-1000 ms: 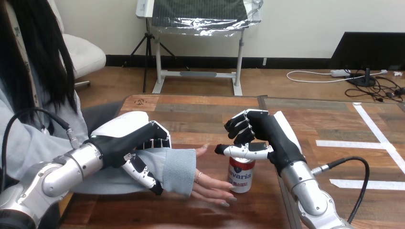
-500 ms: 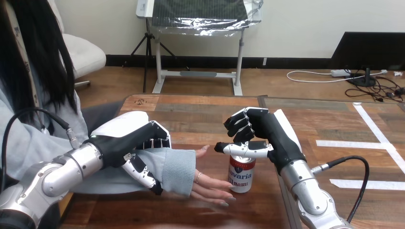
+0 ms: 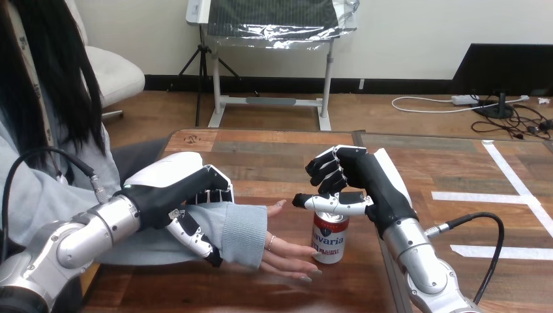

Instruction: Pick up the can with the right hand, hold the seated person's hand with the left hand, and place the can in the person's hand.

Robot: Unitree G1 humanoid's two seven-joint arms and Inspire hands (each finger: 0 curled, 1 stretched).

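At the left, the left hand (image 3: 166, 189) is clamped on the person's forearm (image 3: 242, 231) in its grey sleeve. Its fingers (image 3: 218, 194) curl over the top of the sleeve and its thumb hooks under the near side, just behind the cuff. Past those fingers, the person's hand (image 3: 287, 257) lies palm down and open on the wooden table (image 3: 274, 153), its fingertips pointing right. The red-and-white drink can (image 3: 330, 238) stands upright on the table at those fingertips, close enough that I cannot tell whether it touches them. The right hand (image 3: 368, 186) sits directly over the can's top, its black palm turned left toward the person. I cannot tell whether this hand grips the can or only rests at its rim.
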